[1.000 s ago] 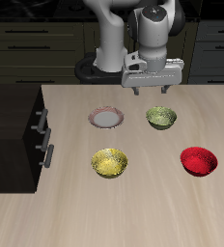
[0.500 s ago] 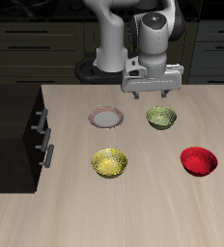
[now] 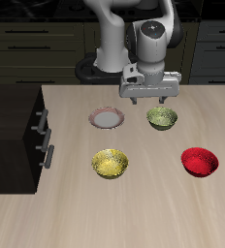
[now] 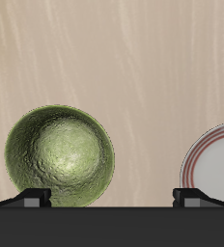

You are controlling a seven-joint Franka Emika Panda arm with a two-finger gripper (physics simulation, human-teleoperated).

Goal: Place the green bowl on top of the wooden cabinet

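Gripper (image 3: pixel 147 98) hangs above the table (image 3: pixel 153 208) at the far side, close in front of the robot's base, fingers pointing down. Jaws spread wide: in the wrist view the two fingertips (image 4: pixel 33 196) sit well apart with nothing between them. It holds nothing. The green bowl (image 3: pixel 162 118) sits on the table just below and slightly nearer than the gripper, upright, olive-green, speckled inside. In the wrist view the green bowl (image 4: pixel 59 156) lies close to one fingertip, not centred between the pair; contact with it cannot be seen. Beside the bowl, toward the cabinet, sits a small plate (image 3: pixel 106 118) with a reddish rim and pale centre; bowl and plate are near each other, apart, in one row at the far side. The plate (image 4: pixel 213 164) shows only partly in the wrist view, cut by the frame edge, near the other fingertip. Nearer the table's front edge, a yellow-gold speckled bowl (image 3: pixel 111 163) stands in front of the plate, and a glossy red bowl (image 3: pixel 199 161) stands well apart from it, on the side away from the cabinet. The wooden cabinet (image 3: pixel 15 131), very dark and boxy, stands against the table's side edge beyond the plate, silver bar handles (image 3: pixel 44 140) on its drawer fronts facing the table. Its flat top carries nothing visible.
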